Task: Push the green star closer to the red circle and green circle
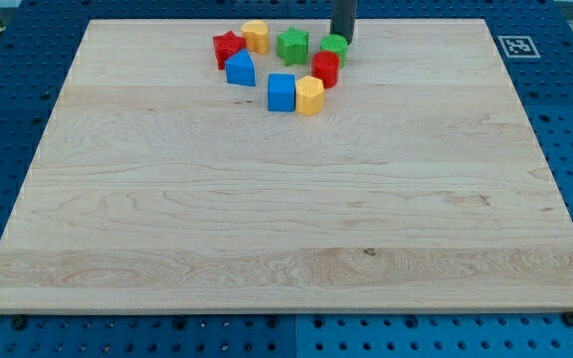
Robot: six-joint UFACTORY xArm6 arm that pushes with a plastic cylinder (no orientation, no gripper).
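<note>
Green in colour, the star [291, 45] is seen near the upper middle of the frame on the bench [267, 209], left of the green circle [334, 45] and red circle [325, 69], with my tip [343, 40] touching the green circle; no pincer is fitted.

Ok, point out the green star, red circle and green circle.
green star [291, 45], camera view, top face.
red circle [325, 69], camera view, top face.
green circle [333, 45], camera view, top face, beside my tip [345, 42].

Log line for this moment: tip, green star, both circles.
my tip: view's top, behind green circle | green star: left of green circle, small gap | red circle: just below green circle | push: not yet done
</note>
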